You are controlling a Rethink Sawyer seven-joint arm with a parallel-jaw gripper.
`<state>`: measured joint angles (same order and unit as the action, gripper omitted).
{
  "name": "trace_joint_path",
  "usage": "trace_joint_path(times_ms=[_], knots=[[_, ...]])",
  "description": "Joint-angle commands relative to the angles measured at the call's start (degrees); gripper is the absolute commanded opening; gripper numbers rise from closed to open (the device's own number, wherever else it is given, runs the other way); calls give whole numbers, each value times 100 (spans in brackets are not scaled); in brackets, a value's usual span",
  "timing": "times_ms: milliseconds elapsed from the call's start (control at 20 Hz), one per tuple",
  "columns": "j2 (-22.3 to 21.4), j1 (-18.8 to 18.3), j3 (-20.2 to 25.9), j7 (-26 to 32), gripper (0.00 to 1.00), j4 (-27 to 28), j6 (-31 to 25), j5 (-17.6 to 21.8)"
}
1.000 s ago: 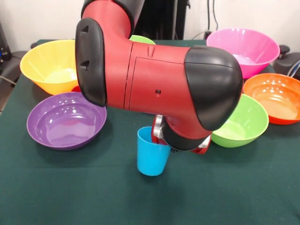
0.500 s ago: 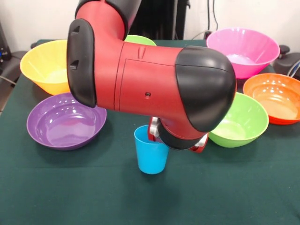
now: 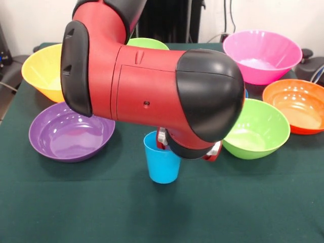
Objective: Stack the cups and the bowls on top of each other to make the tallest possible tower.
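Task looks barely begun, judging by how things lie: nothing visibly stacked, every bowl sits alone on the green counter (image 3: 61, 212). Sky-blue cup (image 3: 161, 164) stands upright, mouth up, near the middle of the counter, a bit toward the front edge, right under the arm (image 3: 152, 86); no bowl or 2nd cup shows on or in it from this angle. Purple bowl (image 3: 71, 130) sits by the left edge, yellow-orange bowl (image 3: 43, 71) behind it toward the back left corner. One lime green bowl (image 3: 258, 129) is right of centre, just beside the arm's wrist; the other lime bowl (image 3: 147, 43) only peeks over the arm at the back edge. Pink bowl (image 3: 263, 53) at the back right corner, orange bowl (image 3: 296, 104) at the right edge in front of it. A sliver of blue (image 3: 246, 93) shows behind the elbow cap, prob. the small blue bowl, can't confirm. Red cup and small red bowl not seen. So approx. the whole tower is left to build. Arm pose: comes down from the back, big red link lying across the middle of the frame, black elbow cap to the right, wrist tucked low over the right side of the cup's rim. Gripper (image 3: 190, 151) mostly hidden by the wrist and cup; can't tell whether it is apart, together or clamped on the cup.
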<state>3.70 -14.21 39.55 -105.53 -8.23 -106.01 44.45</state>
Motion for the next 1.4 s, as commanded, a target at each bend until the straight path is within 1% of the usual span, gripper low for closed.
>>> trace_joint_path(times_ms=[50, 200, 450, 650, 1050, 1300, 1350, 1400], knots=[[13, -56, 764, 832, 0, -336, -309, 803], [80, -80, 970, 826, 0, -308, -319, 987], [84, -137, 1335, 812, 0, -282, -610, 1393], [49, -195, 1577, 895, 0, -298, -665, 1688], [0, -281, 1861, 937, 0, -374, -733, 2045], [-19, -320, 1930, 935, 0, -443, -781, 2138], [-26, -339, 1986, 937, 100, -463, -789, 2199], [-28, -339, 1982, 941, 100, -466, -792, 2202]])
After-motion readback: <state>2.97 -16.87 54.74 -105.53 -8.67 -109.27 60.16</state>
